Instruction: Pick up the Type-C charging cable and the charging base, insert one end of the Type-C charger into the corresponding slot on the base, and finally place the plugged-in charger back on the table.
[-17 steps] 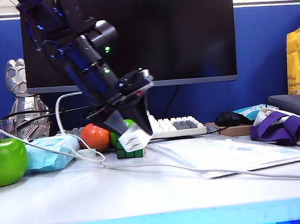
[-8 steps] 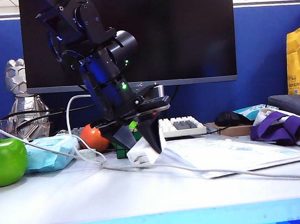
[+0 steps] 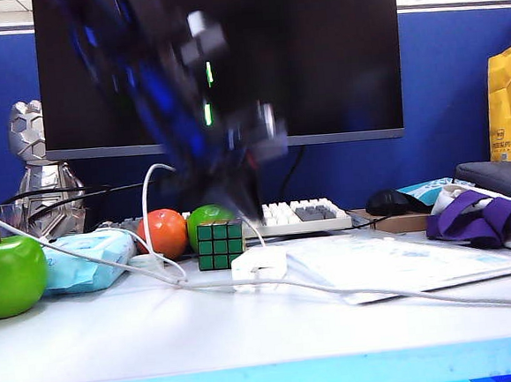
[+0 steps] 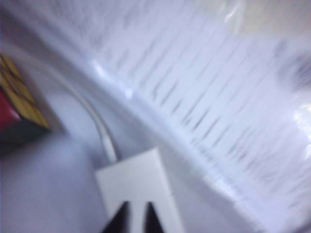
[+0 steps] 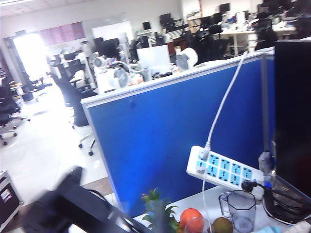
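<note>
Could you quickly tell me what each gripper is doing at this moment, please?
Left gripper: nearly closed, empty, just above the charging base on the table.
Right gripper: out of view; cannot be told.

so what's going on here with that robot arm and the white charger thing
The charging base sits on the table with the Type-C charging cable plugged into it, just right of the Rubik's cube. The left hand is right above the base, its fingers close together and gripping nothing, and the arm is a blur of motion in the exterior view. The right hand cannot be made out; its wrist camera looks out over the office partition. So the plugged-in charger appears to be set down.
</note>
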Tool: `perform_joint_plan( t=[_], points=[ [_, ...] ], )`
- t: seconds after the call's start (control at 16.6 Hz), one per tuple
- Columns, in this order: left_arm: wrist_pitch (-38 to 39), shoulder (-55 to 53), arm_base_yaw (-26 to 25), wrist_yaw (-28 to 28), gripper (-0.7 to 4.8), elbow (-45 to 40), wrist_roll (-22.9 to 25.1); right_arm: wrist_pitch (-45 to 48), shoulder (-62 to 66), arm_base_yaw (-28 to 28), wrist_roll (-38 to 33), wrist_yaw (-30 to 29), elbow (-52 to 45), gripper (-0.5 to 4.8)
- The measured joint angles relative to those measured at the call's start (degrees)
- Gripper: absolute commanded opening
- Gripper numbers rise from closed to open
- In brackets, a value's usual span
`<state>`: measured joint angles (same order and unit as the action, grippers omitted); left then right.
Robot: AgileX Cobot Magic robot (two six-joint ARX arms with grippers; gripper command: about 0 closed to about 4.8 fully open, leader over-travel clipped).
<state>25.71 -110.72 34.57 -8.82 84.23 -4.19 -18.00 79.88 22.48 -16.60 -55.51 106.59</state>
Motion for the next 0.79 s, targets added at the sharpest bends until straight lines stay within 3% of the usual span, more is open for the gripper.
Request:
perform_joint_plan(
  t=[0.06, 0.24, 0.48, 0.66, 0.79],
  points=[
    [-0.28, 1.44, 0.02, -0.04, -0.06, 0.83, -0.20, 0.02, -0.09, 0.00, 0.00, 0.02, 0.00, -0.06],
    [-1.22, 11.54, 0.02, -0.15, -0.06, 2.60, -0.39, -0.37, -1.73, -0.02, 0.17, 1.49, -0.02, -0.06],
    [-2.49, 21.46, 0.04, -0.15, -0.05, 3.28, -0.35, -0.35, -4.81, -0.02, 1.29, 10.01, 0.00, -0.06],
    [-2.75, 25.05, -0.02, -0.15, 1.71, 3.48, -0.35, -0.39, -6.78, -0.02, 1.46, 13.35, 0.00, -0.06],
    [-1.20, 24.17, -0.04, -0.13, 0.87, 3.43, -0.13, -0.37, -7.19, 0.00, 1.46, 13.42, 0.00, -0.06]
  ],
)
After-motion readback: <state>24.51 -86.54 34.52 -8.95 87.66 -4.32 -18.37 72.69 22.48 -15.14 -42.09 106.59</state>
